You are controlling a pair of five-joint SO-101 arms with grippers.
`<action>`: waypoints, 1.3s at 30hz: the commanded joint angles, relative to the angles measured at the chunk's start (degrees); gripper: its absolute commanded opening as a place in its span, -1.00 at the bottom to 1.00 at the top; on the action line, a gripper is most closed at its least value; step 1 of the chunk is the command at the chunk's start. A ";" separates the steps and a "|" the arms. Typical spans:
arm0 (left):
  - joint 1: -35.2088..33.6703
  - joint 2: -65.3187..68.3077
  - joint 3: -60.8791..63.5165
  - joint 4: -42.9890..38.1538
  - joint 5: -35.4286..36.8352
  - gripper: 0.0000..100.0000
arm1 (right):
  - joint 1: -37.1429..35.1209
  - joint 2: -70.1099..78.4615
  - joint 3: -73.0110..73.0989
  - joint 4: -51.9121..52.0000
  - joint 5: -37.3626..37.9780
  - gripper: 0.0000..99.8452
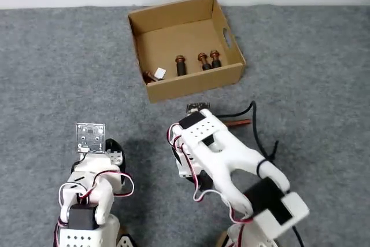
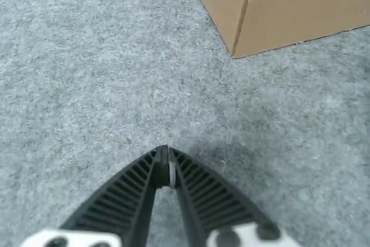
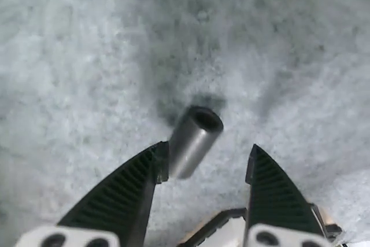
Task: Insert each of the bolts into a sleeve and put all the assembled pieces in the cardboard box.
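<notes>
Grey sleeve (image 3: pixel 193 140) touches one finger of my right gripper (image 3: pixel 208 148), jaws apart, while my left gripper (image 2: pixel 167 155), lower left in the high view, has its jaws together.

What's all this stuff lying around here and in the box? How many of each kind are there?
Cardboard box: 1
Upright bolt-in-sleeve pieces in the box: 3
Piece lying in the box's corner, kind unclear: 1
Loose copper bolt on the table: 1
Loose dark sleeve: 1
Total: 7
</notes>
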 commanded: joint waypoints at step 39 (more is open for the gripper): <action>-0.09 -0.44 -0.31 0.18 -0.53 -0.99 | 17.45 -33.19 -13.54 18.15 -2.90 -0.98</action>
